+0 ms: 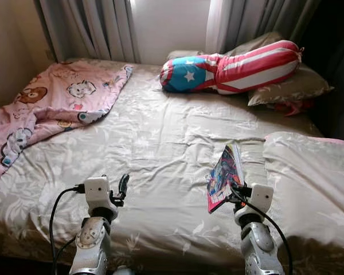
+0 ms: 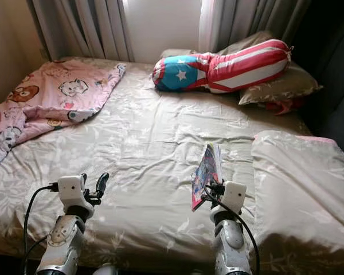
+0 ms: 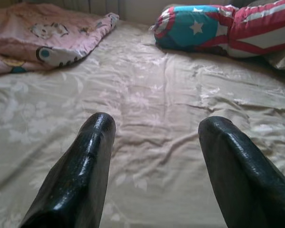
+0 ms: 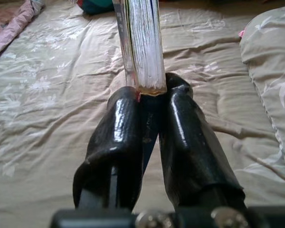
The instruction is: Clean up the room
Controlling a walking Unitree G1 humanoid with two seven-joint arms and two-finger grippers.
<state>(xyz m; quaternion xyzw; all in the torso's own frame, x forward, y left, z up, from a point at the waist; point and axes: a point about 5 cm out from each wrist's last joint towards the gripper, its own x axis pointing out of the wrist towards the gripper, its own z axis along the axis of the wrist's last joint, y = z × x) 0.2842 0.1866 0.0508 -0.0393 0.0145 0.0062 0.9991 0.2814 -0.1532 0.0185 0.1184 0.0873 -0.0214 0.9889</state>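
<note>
Beige floral sheet covers the bed (image 1: 160,137); from the head views, the right gripper (image 1: 232,192) holds a colourful book (image 1: 225,176) upright above it, perhaps a comic; left wrist view: left gripper (image 3: 154,142) fingers spread, empty; right wrist view: fingers (image 4: 183,137) clamp the book's edge.

The left gripper (image 3: 154,156) hovers with its two black fingers (image 3: 80,175) spread apart above the beige floral bedsheet (image 3: 147,104). Beyond the sheet's creases lie a pink cartoon blanket (image 3: 42,33) and a star-and-stripes bolster pillow (image 3: 213,28).
</note>
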